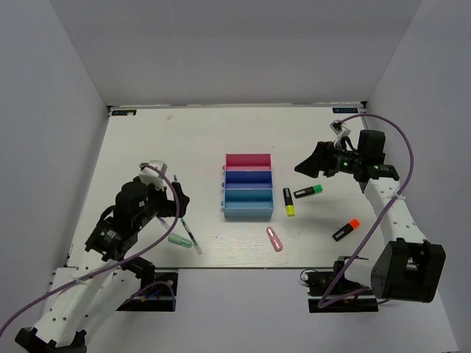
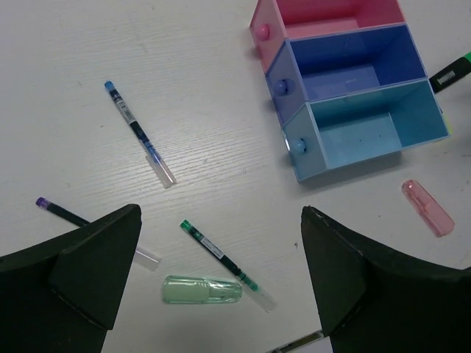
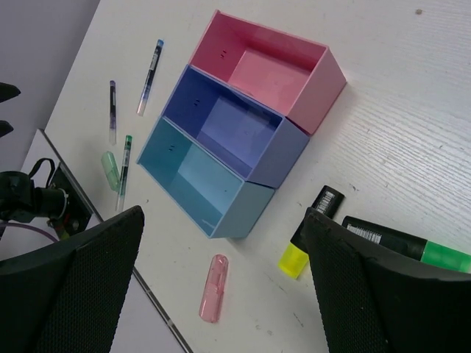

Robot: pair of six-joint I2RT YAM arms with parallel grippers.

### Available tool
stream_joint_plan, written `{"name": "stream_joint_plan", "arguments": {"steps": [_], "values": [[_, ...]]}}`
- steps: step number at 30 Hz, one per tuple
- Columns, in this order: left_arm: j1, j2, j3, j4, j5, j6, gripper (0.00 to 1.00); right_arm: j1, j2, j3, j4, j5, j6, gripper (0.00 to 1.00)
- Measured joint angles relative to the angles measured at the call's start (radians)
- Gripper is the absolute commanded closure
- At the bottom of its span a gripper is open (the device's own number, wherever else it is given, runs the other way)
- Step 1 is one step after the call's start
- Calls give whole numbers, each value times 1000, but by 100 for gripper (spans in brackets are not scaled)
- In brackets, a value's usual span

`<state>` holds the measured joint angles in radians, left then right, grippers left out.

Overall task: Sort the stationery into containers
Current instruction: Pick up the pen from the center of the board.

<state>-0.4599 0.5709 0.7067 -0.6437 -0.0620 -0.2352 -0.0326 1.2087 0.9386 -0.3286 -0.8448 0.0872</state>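
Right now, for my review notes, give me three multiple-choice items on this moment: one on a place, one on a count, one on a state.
1. Where does the pink stick lie?
A. Inside the pink tray
B. On the table, near the light blue tray
C. Off the table, on the floor

2. How many highlighters lie out?
A. One
B. Five
C. Three

3. What do the three joined trays hold?
A. Nothing
B. One pen each
C. All the stationery

Key:
1 B: the top view shows it flat on the table, just outside that tray.
2 C: yellow, green and orange caps show, all to the right of the trays.
3 A: both wrist views show bare tray floors.
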Motion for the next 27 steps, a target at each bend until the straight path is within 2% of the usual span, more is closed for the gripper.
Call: {"name": "stream_joint_plan", "arguments": {"steps": [7,9,10,11,12,13,16,18,19,20,21,22,23,25,27], "values": [[0,41,-11,2,21,-21,2,0,1,-23,21,0,0,10],[0,55,-11,2,21,-27,9,0,1,-34,24,-1,-3,10],[0,63,-11,2,21,-35,25,0,1,-37,24,-4,-14,10],[0,72,-11,3,20,-49,40,0,2,-38,18,-7,-35,48],[0,82,-11,5,19,-64,62,0,2,-38,13,-10,-65,94],[0,94,-11,6,14,-77,100,0,3,-37,8,-16,-85,100],[0,161,1,1,-15,-123,100,0,30,-9,-67,-16,-135,100],[0,223,22,-11,-44,-154,53,0,44,4,-105,-1,-161,38],[0,263,37,-19,-65,-174,38,0,43,4,-122,15,-173,10],[0,306,56,-32,-92,-204,32,0,38,3,-136,31,-181,10],[4,347,76,-49,-110,-225,31,0,32,0,-137,47,-192,12],[11,388,101,-62,-128,-248,31,0,25,-1,-140,64,-199,39],[22,434,129,-69,-140,-268,34,1,18,-1,-142,84,-210,60],[59,533,185,-77,-139,-293,43,2,6,-1,-145,117,-215,91],[106,641,232,-59,-117,-297,49,2,1,-1,-149,143,-210,91]]}}
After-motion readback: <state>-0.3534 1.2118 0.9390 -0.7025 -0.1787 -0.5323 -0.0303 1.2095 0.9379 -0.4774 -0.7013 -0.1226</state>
